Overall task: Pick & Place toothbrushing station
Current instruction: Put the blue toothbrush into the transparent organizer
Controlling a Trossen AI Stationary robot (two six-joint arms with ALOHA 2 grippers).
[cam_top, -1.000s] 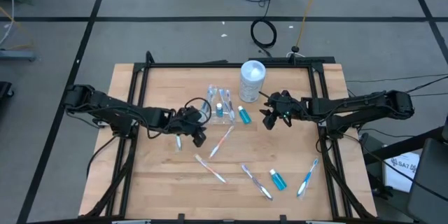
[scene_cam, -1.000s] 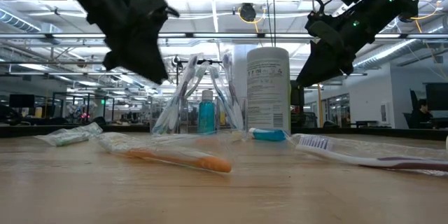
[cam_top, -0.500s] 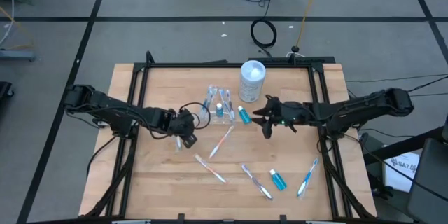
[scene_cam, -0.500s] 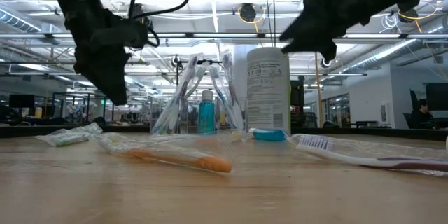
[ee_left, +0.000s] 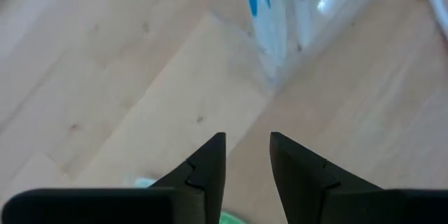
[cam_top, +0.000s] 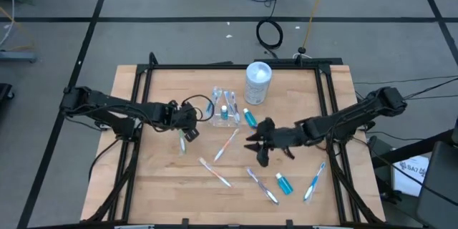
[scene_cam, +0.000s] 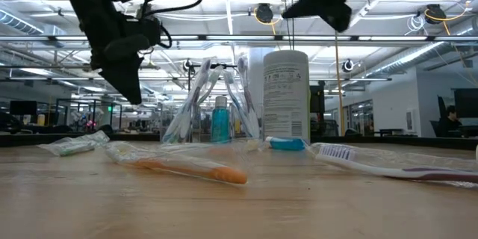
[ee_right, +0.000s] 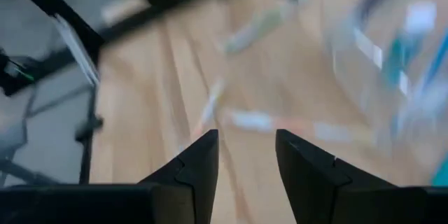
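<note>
My right gripper hangs above the middle of the table, fingers spread and holding nothing, near a wrapped toothbrush and a blue tube. My left gripper, fingers parted and empty, sits just beside the clear cup holding toothbrushes.

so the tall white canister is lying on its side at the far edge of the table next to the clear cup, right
Not quite. The tall white cylindrical canister stands upright, as the low view shows. The rest holds: it is near the table's far edge, beside the small clear plastic cup that holds toothbrushes.
</note>
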